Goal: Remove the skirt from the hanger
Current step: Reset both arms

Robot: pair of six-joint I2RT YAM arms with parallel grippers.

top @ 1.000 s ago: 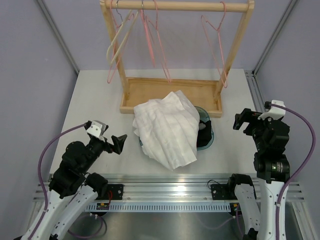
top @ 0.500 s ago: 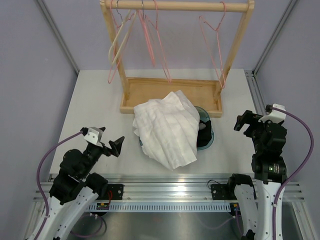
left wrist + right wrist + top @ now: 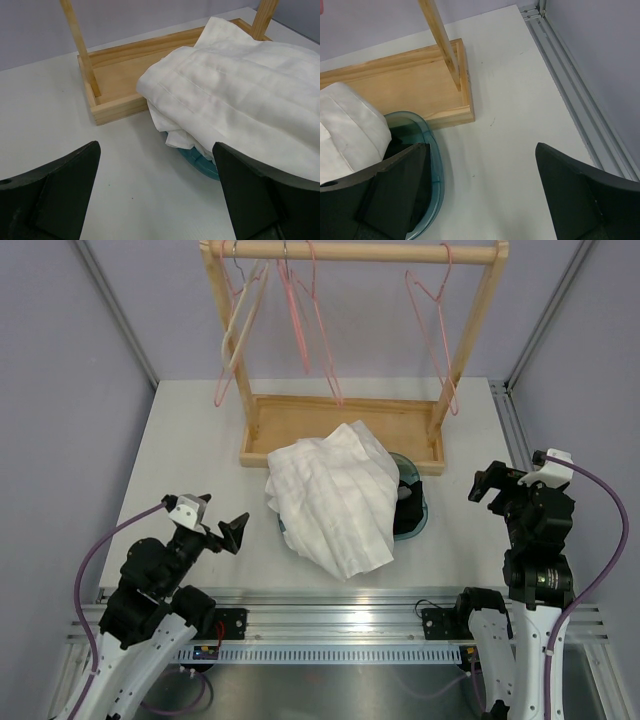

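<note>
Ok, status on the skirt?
Left gripper open, empty; right gripper open, empty. Skirt heaped over teal tub, not hanging. Nothing blocking.

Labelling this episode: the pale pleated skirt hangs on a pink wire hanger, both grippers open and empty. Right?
No: the pale pleated fabric skirt lies heaped over the teal tub; the top external view shows the pink wire hangers bare. The left gripper and right gripper are open and empty.

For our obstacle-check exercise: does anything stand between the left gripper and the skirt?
Nothing visible does. Only tabletop lies between the open left gripper and the skirt, which is heaped on the teal tub.
</note>
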